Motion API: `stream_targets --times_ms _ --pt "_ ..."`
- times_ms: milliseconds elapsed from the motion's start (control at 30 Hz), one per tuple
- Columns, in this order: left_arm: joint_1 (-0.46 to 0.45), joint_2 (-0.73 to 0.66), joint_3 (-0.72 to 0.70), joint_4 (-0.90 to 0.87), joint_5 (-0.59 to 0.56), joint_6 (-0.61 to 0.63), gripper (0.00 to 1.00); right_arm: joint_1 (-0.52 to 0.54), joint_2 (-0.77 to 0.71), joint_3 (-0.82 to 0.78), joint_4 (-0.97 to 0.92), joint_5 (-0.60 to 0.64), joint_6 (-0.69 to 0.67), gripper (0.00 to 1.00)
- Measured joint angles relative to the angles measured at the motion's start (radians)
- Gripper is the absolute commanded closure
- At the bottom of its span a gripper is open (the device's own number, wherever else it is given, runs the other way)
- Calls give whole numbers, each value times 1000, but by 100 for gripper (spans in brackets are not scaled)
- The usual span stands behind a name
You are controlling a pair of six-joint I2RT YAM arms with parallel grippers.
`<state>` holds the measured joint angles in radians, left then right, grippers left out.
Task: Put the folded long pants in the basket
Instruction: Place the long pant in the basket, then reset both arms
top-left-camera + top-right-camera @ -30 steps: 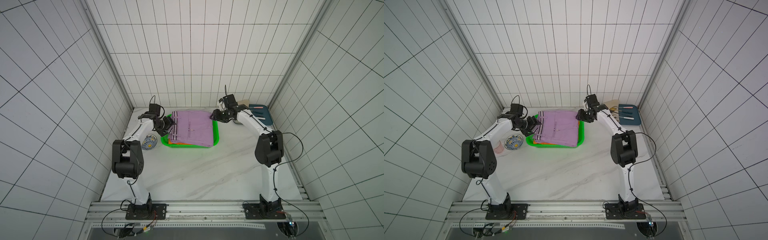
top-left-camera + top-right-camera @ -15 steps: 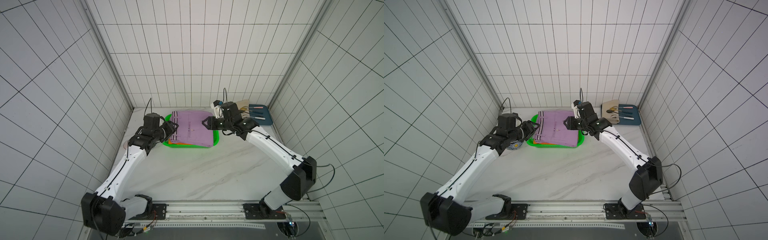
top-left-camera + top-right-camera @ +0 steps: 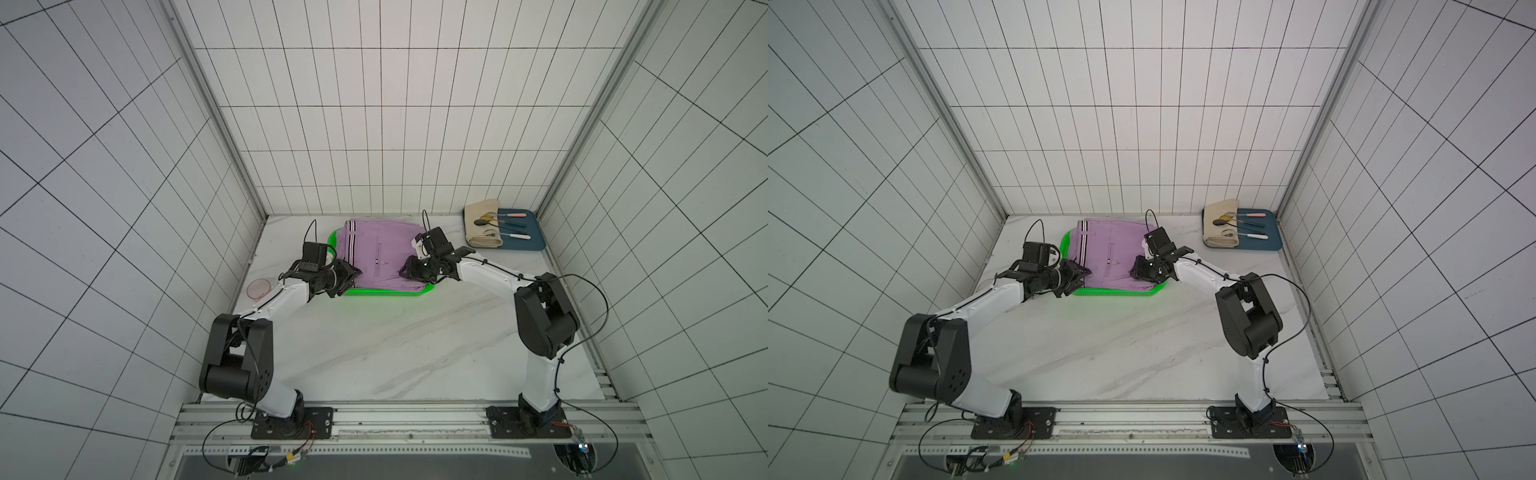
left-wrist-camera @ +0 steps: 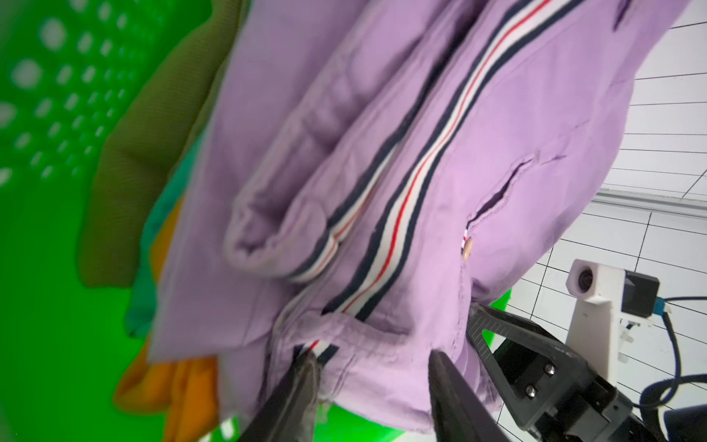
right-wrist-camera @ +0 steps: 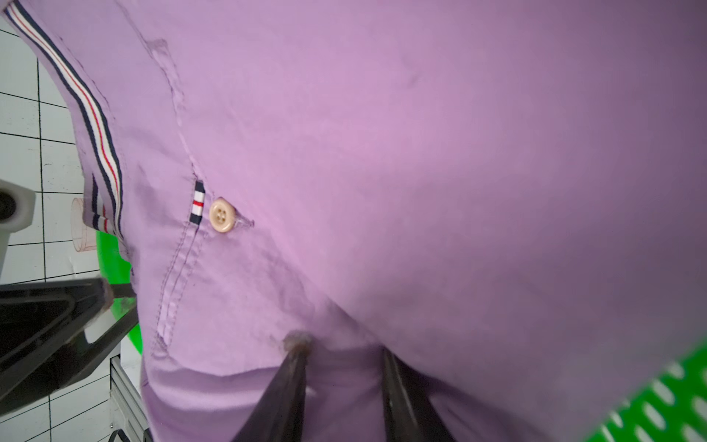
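Since a second ago both arms have swung from the basket's (image 3: 386, 293) sides to its near edge. Left fingers (image 4: 302, 386) and right fingers (image 5: 294, 367) have narrowed with the lilac pants' (image 3: 380, 253) cloth between each pair; you cannot tell if they pinch. Pants lie atop the stack in the basket, so likely a final tuck. Striped edge faces the left arm, stripe running near-to-far; bundle looks nearly square, long axis unclear

Dark blue tray (image 3: 533, 245), far right corner; cream cloth roll (image 3: 477, 235) alongside (cutlery (image 3: 513, 226) across both). Pink cup (image 3: 259, 288) by left wall.
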<state>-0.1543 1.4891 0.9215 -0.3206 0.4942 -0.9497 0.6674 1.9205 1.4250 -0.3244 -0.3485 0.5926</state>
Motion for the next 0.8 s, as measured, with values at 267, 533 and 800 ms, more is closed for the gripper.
stream_targets --times_ms 267,533,800 --pt "-1 -119 163 -102 -88 -55 41 -5 -104 168 -137 131 -56 50" --pt "1 261 568 -114 -97 -10 44 -107 -25 367 -88 181 -96 55" --pt "49 637 747 -148 -6 35 46 -188 315 450 -28 130 -92 60"
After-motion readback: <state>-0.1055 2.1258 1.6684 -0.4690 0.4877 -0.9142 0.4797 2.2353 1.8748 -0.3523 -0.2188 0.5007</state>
